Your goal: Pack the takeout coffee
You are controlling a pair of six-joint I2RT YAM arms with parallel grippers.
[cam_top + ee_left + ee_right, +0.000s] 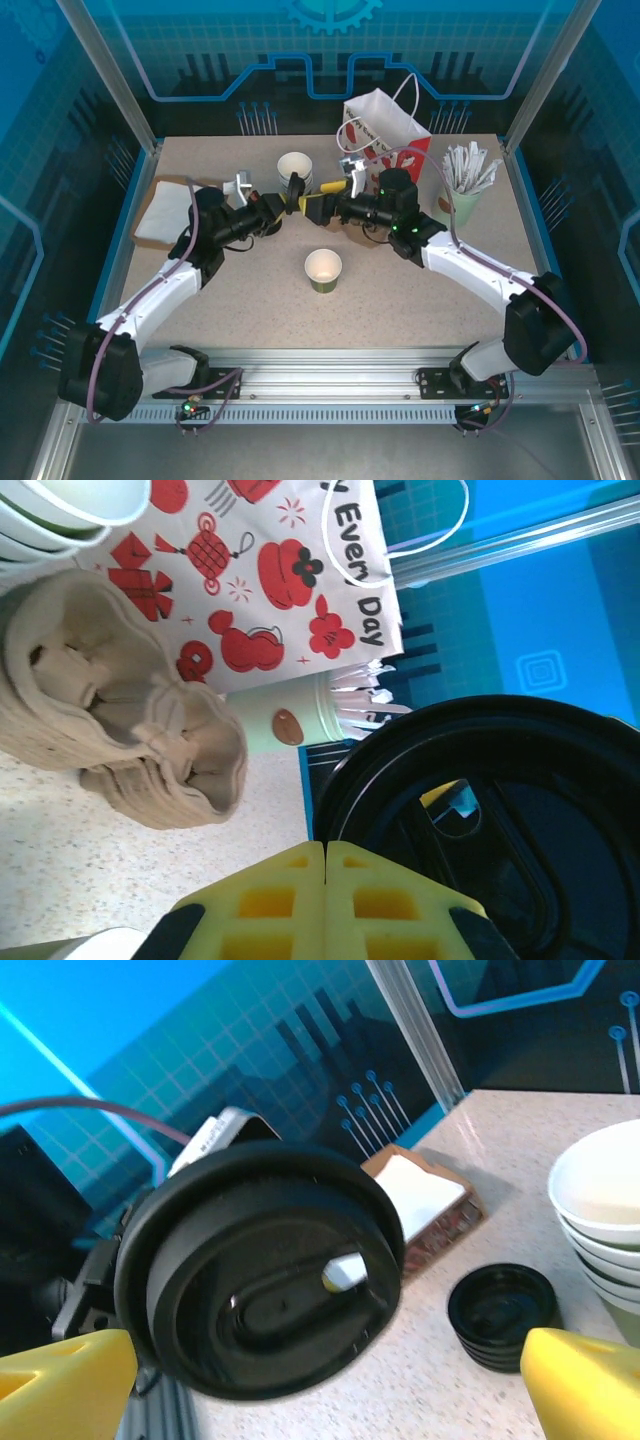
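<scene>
One black lid (260, 1270), rim pinched in closed left gripper (325, 865), offered between wide-spread fingers of right gripper (325, 1380), likely for regrasp. Uncovered green cup (323, 270) at 6 o'clock of grippers, awaiting lid. Upright paper bag (390, 130) at 1 o'clock, ready for packing.

Words "Every Day" printed on the white paper bag (250, 590) with red ornaments
</scene>
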